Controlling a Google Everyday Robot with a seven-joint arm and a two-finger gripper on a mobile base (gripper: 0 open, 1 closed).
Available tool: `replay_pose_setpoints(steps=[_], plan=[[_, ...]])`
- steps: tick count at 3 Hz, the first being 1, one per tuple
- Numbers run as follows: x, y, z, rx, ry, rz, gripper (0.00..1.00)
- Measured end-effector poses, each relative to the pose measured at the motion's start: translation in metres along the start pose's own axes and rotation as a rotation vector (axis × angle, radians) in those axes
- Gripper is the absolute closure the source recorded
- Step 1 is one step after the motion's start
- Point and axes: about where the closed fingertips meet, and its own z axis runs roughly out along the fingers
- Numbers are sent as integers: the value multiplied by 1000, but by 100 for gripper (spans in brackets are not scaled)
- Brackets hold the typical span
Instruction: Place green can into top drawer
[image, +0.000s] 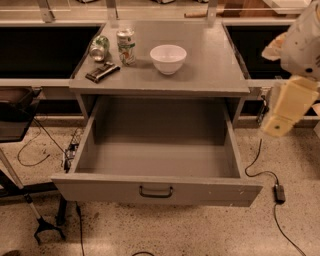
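Green can (99, 47) lies on its side at the back left corner of the grey cabinet top (212, 70), and from my seat I see one silver end turned toward the camera. Just to its right stands a second can (126, 46), upright, with a white, green and red label; the two stand close, with a small gap between them. In front of them a flat dark bar (102, 72) lies at an angle near the left edge. A white bowl (168, 58) sits further right, well clear of both cans.

Below the top, the top drawer (95, 186) is pulled far out toward me, its grey inside bare, with the dark handle (156, 191) at the middle of its front panel.

My gripper (285, 110) hangs at the right edge of view, beside the cabinet and outside the drawer's right wall, holding nothing that I can see. It is spread fully open. It is well apart from the green can. A black cable (260, 159) runs over the speckled floor (210, 230) under it to a small black box (279, 193).
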Motion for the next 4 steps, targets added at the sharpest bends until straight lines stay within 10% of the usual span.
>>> replay_pose_setpoints(steps=[3,4], plan=[[-184,-23,-23,128,-325,35,0],[-184,-23,-24,130,-326,32,0]])
